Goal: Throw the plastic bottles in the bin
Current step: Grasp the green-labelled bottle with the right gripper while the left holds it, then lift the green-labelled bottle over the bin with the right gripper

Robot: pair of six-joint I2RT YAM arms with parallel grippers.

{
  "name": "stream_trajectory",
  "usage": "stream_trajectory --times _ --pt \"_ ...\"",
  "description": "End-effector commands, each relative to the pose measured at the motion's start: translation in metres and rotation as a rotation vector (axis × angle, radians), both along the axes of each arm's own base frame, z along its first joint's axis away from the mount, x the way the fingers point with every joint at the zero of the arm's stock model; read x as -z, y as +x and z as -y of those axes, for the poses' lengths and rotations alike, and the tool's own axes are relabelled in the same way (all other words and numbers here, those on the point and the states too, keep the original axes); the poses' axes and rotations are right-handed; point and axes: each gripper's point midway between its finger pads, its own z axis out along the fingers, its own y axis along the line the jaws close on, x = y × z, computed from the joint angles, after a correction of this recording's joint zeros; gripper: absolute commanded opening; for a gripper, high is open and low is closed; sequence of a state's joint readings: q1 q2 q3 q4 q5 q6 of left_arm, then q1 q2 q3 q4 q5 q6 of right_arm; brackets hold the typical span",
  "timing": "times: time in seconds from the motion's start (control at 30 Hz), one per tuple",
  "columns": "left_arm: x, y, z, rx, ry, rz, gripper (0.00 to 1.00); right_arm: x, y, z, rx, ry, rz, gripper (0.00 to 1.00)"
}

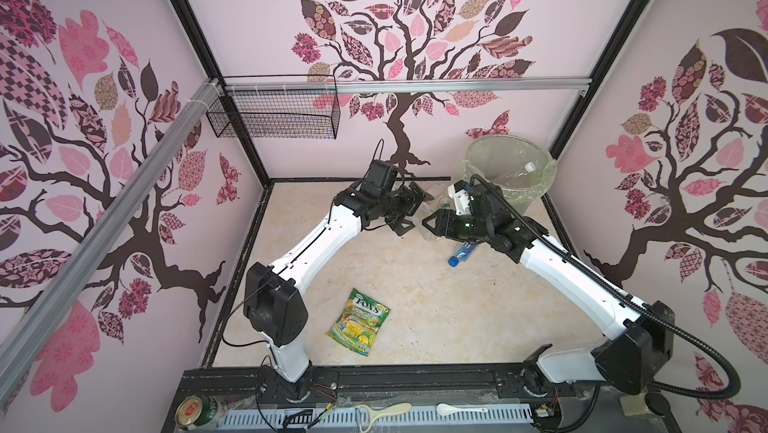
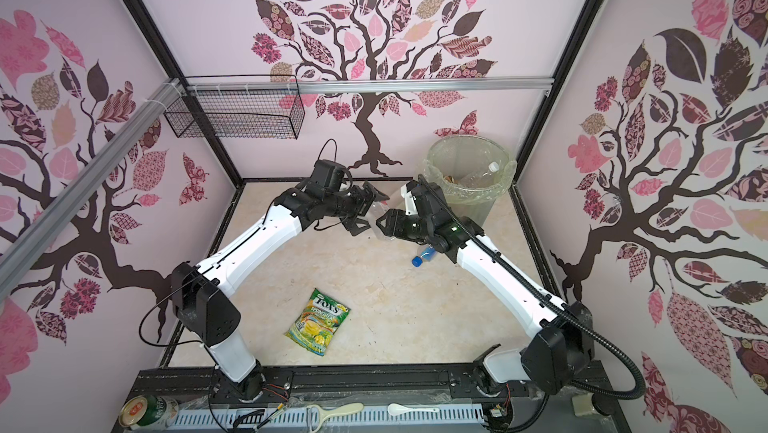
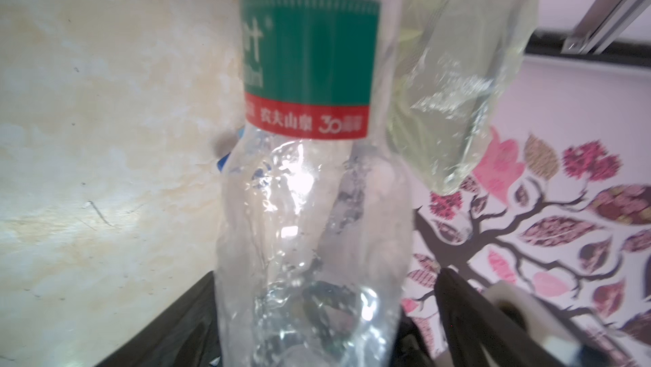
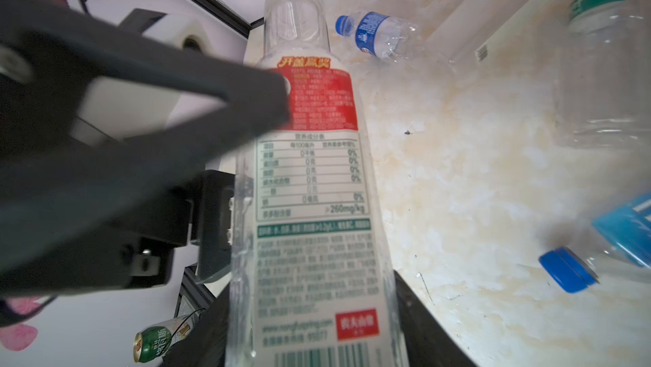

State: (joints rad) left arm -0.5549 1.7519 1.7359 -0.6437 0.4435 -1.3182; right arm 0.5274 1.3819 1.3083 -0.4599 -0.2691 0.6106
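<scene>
A clear plastic bottle (image 4: 313, 189) with a white, red and green label hangs above the floor between both grippers in both top views (image 1: 430, 229). My right gripper (image 4: 313, 340) is shut on its lower body, its fingers pressing both sides. My left gripper (image 3: 317, 330) stands open around the same bottle (image 3: 310, 206), with a gap at its fingers (image 3: 468, 316). The bin (image 1: 536, 186), lined with a pale green bag, stands at the back right with a white-capped bottle (image 1: 519, 173) inside. A blue-capped bottle (image 1: 461, 254) lies on the floor under my right arm.
A second blue-labelled bottle (image 4: 377, 34) and a clear green-labelled one (image 4: 599, 48) lie on the floor in the right wrist view. A green-yellow candy bag (image 1: 359, 323) lies near the front edge of the floor, left of the middle. A black wire basket (image 1: 274, 115) hangs on the back wall. A can (image 1: 195, 410) sits at the front left.
</scene>
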Motion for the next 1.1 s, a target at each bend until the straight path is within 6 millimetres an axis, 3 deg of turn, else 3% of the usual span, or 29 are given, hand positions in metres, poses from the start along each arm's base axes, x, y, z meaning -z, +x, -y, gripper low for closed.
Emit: stream_trajectory --times 0.0,0.13,0.3,0.4,0.5,0.6,0.67,0.73,0.87,0.9,0.97,1.03,1.07 --pt "-0.068 0.012 -0.011 -0.037 -0.089 0.131 0.98 -0.040 0.022 0.023 0.076 -0.044 0.080 0.42" --pt "-0.108 0.014 -0.019 -0.055 -0.137 0.218 0.98 -0.089 0.047 0.071 0.207 -0.076 0.164 0.42" --pt "-0.120 0.007 -0.021 -0.059 -0.187 0.220 0.98 -0.174 0.063 0.139 0.412 -0.281 0.367 0.42" --pt "-0.115 0.000 -0.023 -0.053 -0.178 0.211 0.98 -0.230 0.058 0.171 0.532 -0.387 0.532 0.43" --pt "-0.108 -0.005 -0.026 -0.045 -0.153 0.193 0.98 -0.297 0.038 0.200 0.679 -0.402 0.707 0.43" --pt "-0.104 -0.010 -0.027 -0.038 -0.146 0.181 0.98 -0.331 0.024 0.218 0.779 -0.412 0.805 0.43" --pt "-0.101 -0.011 -0.029 -0.037 -0.135 0.175 0.98 -0.327 0.031 0.221 0.798 -0.453 0.798 0.44" --pt "-0.096 -0.012 -0.029 -0.034 -0.127 0.163 0.98 -0.303 0.048 0.218 0.785 -0.495 0.740 0.44" --pt "-0.089 -0.012 -0.025 -0.022 -0.136 0.137 0.98 -0.204 0.097 0.209 0.714 -0.628 0.530 0.49" --pt "-0.090 -0.012 -0.025 -0.021 -0.138 0.138 0.98 -0.176 0.107 0.213 0.707 -0.661 0.457 0.56" --pt "-0.090 -0.013 -0.026 -0.020 -0.136 0.139 0.98 -0.141 0.116 0.219 0.719 -0.672 0.345 0.73" --pt "-0.088 -0.015 -0.026 -0.018 -0.133 0.137 0.98 -0.131 0.116 0.218 0.720 -0.653 0.317 0.86" --pt "-0.086 -0.016 -0.027 -0.017 -0.132 0.132 0.98 -0.135 0.115 0.215 0.718 -0.624 0.331 0.99"
